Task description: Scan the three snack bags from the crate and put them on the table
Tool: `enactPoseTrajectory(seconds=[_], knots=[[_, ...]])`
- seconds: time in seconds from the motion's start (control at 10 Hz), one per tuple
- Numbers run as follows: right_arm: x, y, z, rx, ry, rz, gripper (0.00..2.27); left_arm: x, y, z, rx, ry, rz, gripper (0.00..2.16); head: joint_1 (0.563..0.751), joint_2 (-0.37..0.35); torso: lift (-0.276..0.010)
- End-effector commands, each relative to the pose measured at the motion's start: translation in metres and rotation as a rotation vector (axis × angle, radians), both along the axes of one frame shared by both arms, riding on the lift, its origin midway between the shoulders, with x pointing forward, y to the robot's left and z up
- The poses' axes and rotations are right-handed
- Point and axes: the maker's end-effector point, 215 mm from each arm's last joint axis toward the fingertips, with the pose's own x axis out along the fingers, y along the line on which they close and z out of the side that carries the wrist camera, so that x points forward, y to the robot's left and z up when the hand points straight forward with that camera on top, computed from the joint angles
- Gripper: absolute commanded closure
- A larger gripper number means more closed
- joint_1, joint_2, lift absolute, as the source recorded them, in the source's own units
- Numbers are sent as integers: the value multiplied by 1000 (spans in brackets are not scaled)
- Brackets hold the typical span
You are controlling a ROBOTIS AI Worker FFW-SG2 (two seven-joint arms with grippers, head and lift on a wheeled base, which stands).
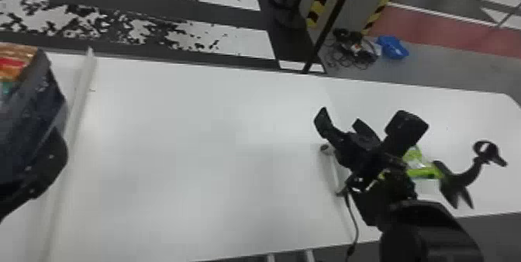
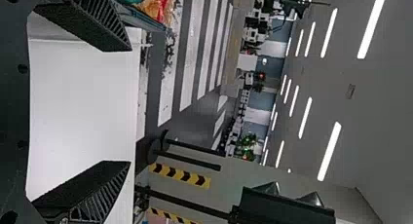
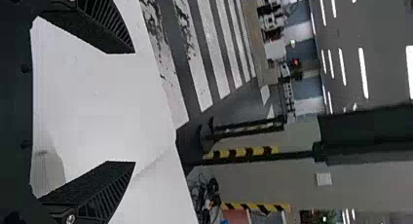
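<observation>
My left gripper (image 2: 130, 106) and right gripper (image 3: 135, 107) are gaping wide, gripping nothing, while the snack bags (image 1: 14, 62) are sitting in the crate (image 1: 37, 114) on my left. I'm planning to straddle one bag squarely, squeezing gently.

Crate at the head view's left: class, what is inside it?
Snack packaging in orange, red and teal shows inside the crate; its dark wall hides whatever lies lower.

Behind the right tool (image 1: 366, 118), the right arm (image 1: 430, 234) has a rounded black casing. That tool's wedge-shaped black fingers (image 3: 100, 190) carry slanted ribs, with silver screws (image 3: 70, 218) at their roots. The left tool (image 1: 44, 164) is black, pale-dotted.
</observation>
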Motion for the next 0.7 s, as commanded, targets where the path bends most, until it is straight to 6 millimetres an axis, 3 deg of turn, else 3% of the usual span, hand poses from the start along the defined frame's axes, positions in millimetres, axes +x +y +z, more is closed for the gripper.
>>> enactPoseTrajectory(seconds=[0.0,0.2,0.3,0.5,0.6], knots=[[-12,78,6,-53,-8,133,70,-1,1,-1,3,3,2,33,695,-208,-94],[-34,144,14,-32,-30,211,80,-1,-3,-4,-3,11,0,33,695,-102,-94],[-41,164,21,-49,-61,211,87,-1,-8,-7,6,17,0,33,695,-46,-94],[-51,167,24,-26,-85,175,87,-1,-12,-8,7,27,-2,33,695,1,-94],[-57,168,25,-20,-98,175,87,0,-1,-9,22,57,12,33,695,7,-94]])
